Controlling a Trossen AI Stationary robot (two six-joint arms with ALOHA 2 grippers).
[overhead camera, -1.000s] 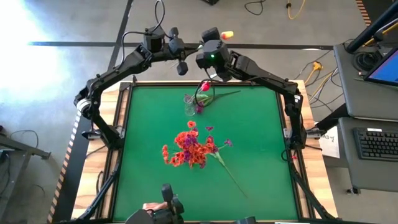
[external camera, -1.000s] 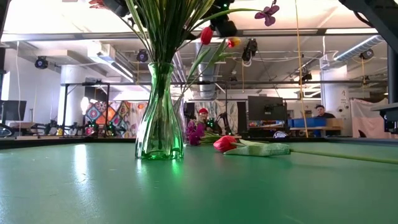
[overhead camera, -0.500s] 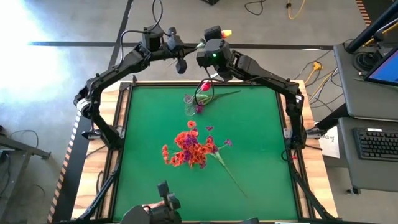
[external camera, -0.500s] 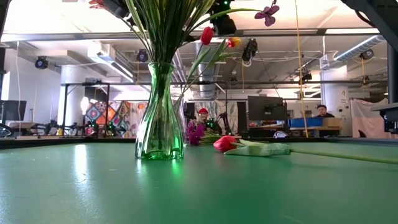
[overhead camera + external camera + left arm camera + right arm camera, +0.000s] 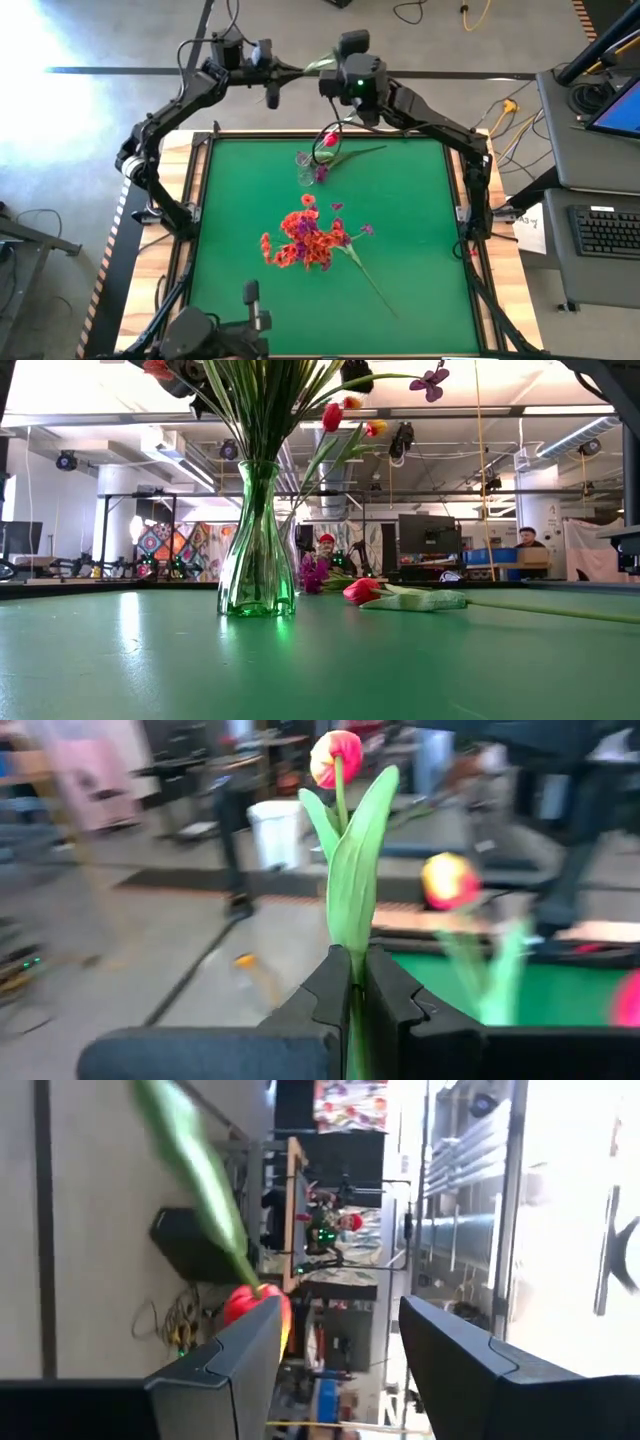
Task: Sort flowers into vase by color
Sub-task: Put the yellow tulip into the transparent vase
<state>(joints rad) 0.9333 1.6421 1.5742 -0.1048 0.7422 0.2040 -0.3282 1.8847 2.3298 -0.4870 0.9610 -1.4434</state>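
High view puts most of the flowers (image 5: 308, 240) already bunched mid-table, red and purple sprays mixed where they stand in the vase (image 5: 256, 540) (so the colour sorting looks unfinished). One red tulip (image 5: 329, 141) lies loose on the mat beside a small glass (image 5: 304, 168), waiting its turn. Beyond the far edge, the left gripper (image 5: 272, 82) is clenched on a tulip stem (image 5: 352, 900), while the right gripper (image 5: 352, 88) stands released, holding nothing
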